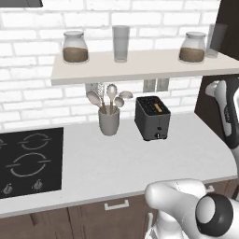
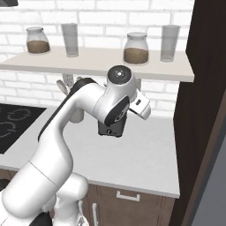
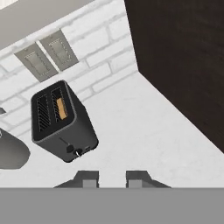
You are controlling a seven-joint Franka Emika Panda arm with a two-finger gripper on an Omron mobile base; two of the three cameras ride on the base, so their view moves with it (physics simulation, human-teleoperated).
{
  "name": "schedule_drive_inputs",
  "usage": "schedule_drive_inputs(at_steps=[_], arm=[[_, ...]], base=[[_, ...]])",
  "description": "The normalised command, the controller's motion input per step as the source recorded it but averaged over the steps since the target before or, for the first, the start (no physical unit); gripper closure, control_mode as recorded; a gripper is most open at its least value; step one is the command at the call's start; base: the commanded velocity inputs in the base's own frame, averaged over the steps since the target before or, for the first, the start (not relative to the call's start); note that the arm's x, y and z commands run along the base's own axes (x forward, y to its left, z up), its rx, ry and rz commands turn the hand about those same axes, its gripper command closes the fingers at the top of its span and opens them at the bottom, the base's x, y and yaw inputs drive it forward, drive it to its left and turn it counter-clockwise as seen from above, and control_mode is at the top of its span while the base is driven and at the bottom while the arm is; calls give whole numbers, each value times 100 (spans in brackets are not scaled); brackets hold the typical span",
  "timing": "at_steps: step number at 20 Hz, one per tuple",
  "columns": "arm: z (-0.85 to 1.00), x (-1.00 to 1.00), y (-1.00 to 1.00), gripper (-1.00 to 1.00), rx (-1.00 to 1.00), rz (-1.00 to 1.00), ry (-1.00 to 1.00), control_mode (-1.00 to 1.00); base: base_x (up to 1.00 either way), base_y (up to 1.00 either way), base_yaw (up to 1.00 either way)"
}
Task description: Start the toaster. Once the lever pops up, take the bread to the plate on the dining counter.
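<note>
The dark grey toaster point(image 1: 152, 117) stands on the white worktop near the brick wall. A tan bread slice point(image 1: 159, 108) sits low in one of its slots. In the hand view the toaster point(image 3: 61, 122) lies up and left of my gripper point(image 3: 113, 180), with the bread point(image 3: 61, 108) in the slot and the round knob point(image 3: 78, 152) on its front. My gripper hangs above the worktop, apart from the toaster, open with nothing between its fingertips point(image 3: 89, 179). My arm covers most of the toaster point(image 2: 110, 129) in the right base view. The plate and the dining counter are out of view.
A grey utensil cup point(image 1: 109, 122) stands just left of the toaster. The black hob point(image 1: 28, 161) is at the far left. A shelf point(image 1: 140, 67) with jars and glasses hangs overhead. A dark tall cabinet point(image 2: 203, 88) closes the worktop's right end.
</note>
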Motion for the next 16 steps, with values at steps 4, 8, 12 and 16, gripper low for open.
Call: schedule_drive_inputs(at_steps=[4,8,12,16], arm=[[0,0,0,-100,0,0,0,-100],[0,0,0,-100,0,0,0,-100],[0,0,0,-100,0,0,0,-100],[0,0,0,-100,0,0,0,-100]], base=[[0,0,0],[0,0,0],[0,0,0],[0,0,0]])
